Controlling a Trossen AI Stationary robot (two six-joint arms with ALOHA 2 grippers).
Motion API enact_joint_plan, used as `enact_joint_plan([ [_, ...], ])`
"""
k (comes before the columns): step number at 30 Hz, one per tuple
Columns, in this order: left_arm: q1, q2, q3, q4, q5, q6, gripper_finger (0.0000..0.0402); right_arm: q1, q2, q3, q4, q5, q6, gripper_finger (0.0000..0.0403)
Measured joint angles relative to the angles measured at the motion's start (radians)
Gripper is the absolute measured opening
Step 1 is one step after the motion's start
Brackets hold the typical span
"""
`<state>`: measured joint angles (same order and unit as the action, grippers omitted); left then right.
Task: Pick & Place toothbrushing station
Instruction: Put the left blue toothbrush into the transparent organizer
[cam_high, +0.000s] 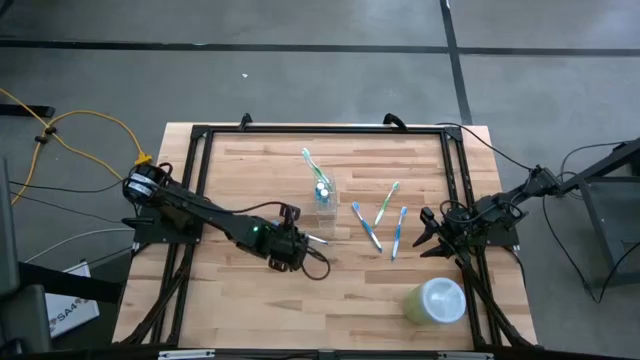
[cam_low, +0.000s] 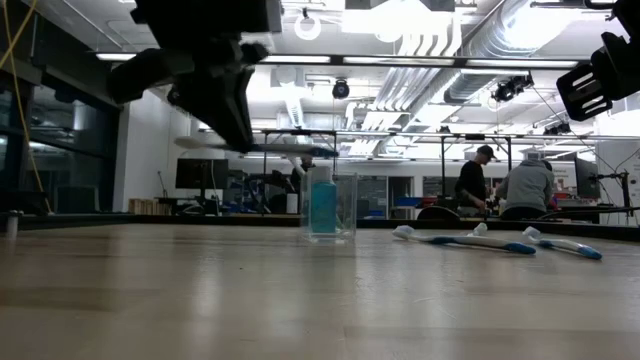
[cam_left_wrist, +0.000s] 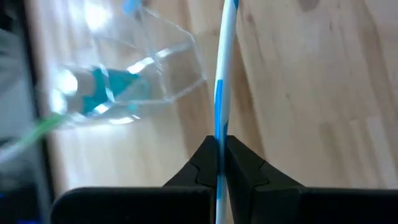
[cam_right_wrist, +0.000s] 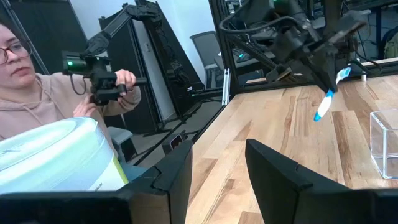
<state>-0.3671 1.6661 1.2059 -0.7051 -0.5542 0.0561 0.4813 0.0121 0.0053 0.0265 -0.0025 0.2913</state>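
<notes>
A small clear plastic cup (cam_high: 324, 193) stands upright on the wooden table's middle. It holds a blue tube and a green toothbrush (cam_high: 309, 160) that leans out over its far rim. Two blue-and-white toothbrushes (cam_high: 367, 226) (cam_high: 386, 201) (cam_high: 399, 232) and a green-and-white one lie flat to its right. My left gripper (cam_high: 303, 246) is near the cup's near-left side, above the table, and is shut on another white-and-blue toothbrush (cam_left_wrist: 221, 74). My right gripper (cam_right_wrist: 217, 165) is open and empty at the table's right edge, beside the lying brushes. My left gripper pinches the toothbrush's thin handle (cam_left_wrist: 219, 127) between its two fingers. The brush sticks out forward past the fingertips toward the table's right. It is lifted clear of the table and lies about level in the low view (cam_low: 285, 149), beside the cup.
A larger pale green round container (cam_high: 437, 300) stands at the near right, close to my right arm. A black frame (cam_high: 320, 129) runs around the table's edges. A person with a hand-held device (cam_right_wrist: 93, 81) stands beyond the table; other people are far back (cam_low: 480, 180).
</notes>
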Motion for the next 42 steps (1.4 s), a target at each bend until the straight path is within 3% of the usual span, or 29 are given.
enact_joint_plan([
  [23, -0.026, 0.035, 0.058, 0.058, -0.496, 0.678, 0.0003, 0.0, 0.0, 0.0, 0.0, 0.0, 0.0, 0.0142],
  [32, 0.054, 0.046, 0.058, 0.062, -0.526, 0.808, 0.0003, 0.0, 0.0, 0.0, 0.0, 0.0, 0.0, 0.0142],
  [42, 0.117, 0.153, 0.057, 0.084, -0.551, 0.957, 0.0003, 0.0, 0.0, 0.0, 0.001, 0.0, 0.0, 0.0142],
])
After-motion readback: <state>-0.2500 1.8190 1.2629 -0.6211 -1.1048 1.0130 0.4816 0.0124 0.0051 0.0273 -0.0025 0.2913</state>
